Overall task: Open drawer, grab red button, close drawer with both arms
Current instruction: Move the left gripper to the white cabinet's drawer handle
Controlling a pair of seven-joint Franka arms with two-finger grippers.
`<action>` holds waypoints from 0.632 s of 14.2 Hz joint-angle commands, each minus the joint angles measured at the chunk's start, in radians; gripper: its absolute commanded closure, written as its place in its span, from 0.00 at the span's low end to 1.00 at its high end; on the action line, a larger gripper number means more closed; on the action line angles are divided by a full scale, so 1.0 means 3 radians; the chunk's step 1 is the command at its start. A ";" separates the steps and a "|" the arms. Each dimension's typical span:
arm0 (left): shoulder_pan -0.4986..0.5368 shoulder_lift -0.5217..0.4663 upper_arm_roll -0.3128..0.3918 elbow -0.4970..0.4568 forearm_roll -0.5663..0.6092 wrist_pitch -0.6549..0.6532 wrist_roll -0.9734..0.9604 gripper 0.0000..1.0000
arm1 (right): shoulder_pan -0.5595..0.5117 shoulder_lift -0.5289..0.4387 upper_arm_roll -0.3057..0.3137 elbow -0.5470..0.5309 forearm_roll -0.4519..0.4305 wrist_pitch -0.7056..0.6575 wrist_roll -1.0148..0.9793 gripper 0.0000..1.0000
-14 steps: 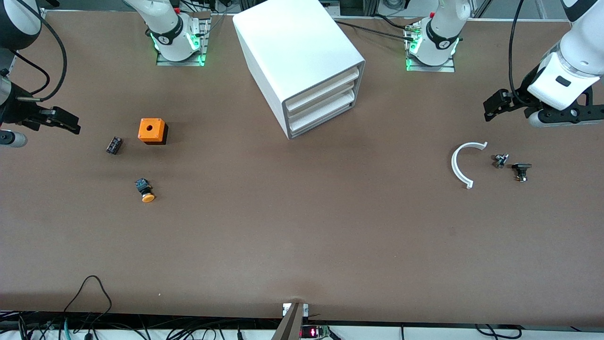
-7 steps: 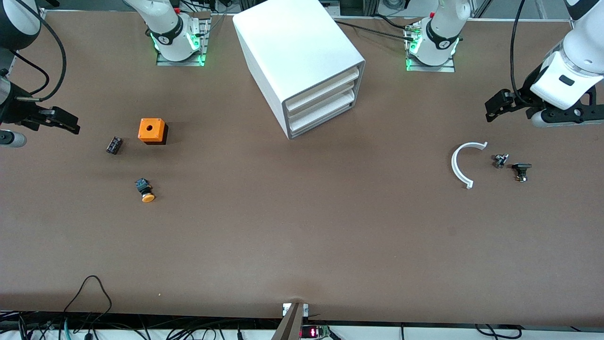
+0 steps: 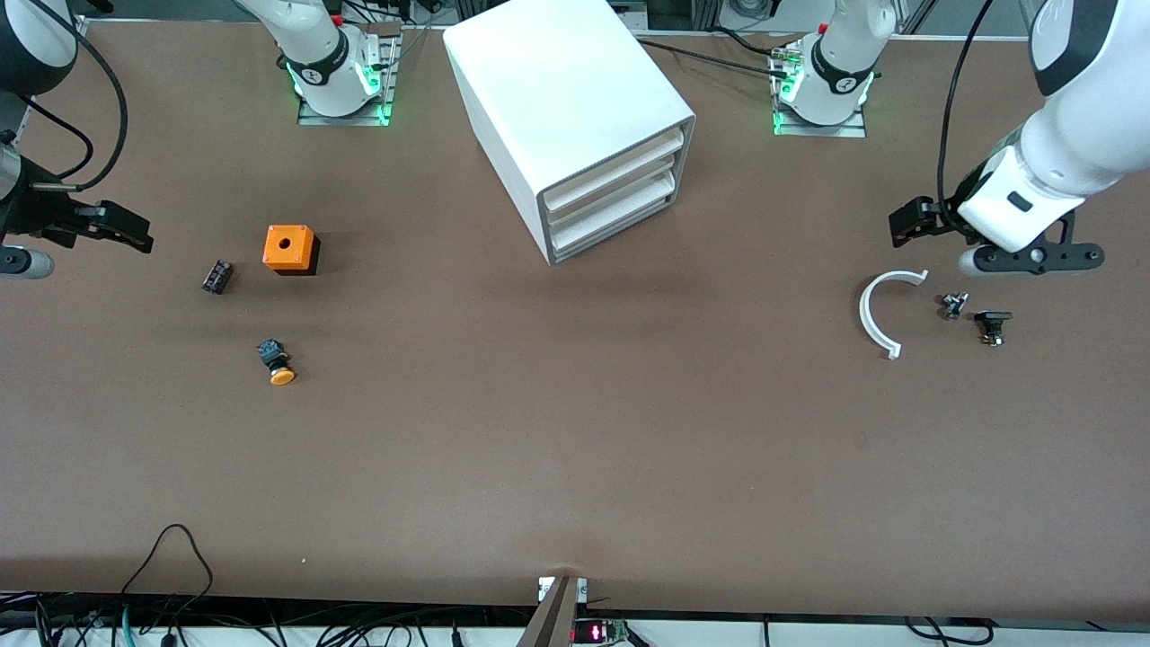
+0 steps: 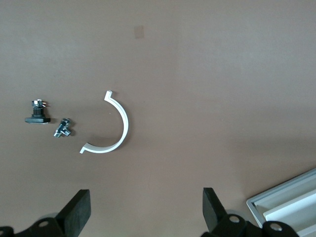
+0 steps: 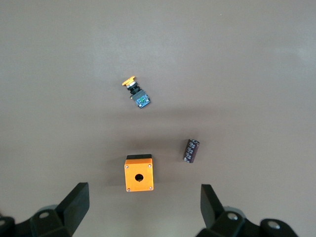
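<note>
The white cabinet (image 3: pixel 575 99) stands at the table's middle, near the arms' bases, with all three drawers pushed in. The middle drawer (image 3: pixel 613 199) is shut. A corner of the cabinet's front shows in the left wrist view (image 4: pixel 291 200). The red-capped button is hidden. My left gripper (image 3: pixel 1033 258) is open and empty in the air, over the table beside a white arc; its jaws (image 4: pixel 146 212) stand wide apart. My right gripper (image 3: pixel 18 261) is open and empty at the right arm's end of the table, above an orange box (image 5: pixel 138 174); it also shows in the right wrist view (image 5: pixel 143 210).
A white arc (image 3: pixel 876 314) (image 4: pixel 116 128) and two small metal parts (image 3: pixel 952 305) (image 3: pixel 993 323) lie toward the left arm's end. The orange box (image 3: pixel 289 248), a dark cylinder (image 3: pixel 216 276) and an orange-capped button (image 3: pixel 277 361) (image 5: pixel 136 93) lie toward the right arm's end.
My left arm has swung toward the cabinet, and its gripper now hangs closer to the white arc. The right arm has barely moved. Both grippers stay open.
</note>
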 commanded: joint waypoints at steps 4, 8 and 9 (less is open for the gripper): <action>-0.0001 0.0654 -0.0052 0.0112 -0.0516 -0.0142 0.0139 0.00 | -0.0052 -0.0059 0.0035 -0.0059 0.0067 -0.0023 -0.0056 0.00; -0.0001 0.1058 -0.0098 -0.0377 -0.1809 0.0011 0.0531 0.00 | -0.0052 -0.0059 0.0035 -0.0059 0.0067 -0.0023 -0.0061 0.00; -0.0001 0.1115 -0.0144 -0.0576 -0.2146 0.0138 0.0791 0.00 | -0.0052 -0.0059 0.0035 -0.0059 0.0067 -0.0023 -0.0061 0.00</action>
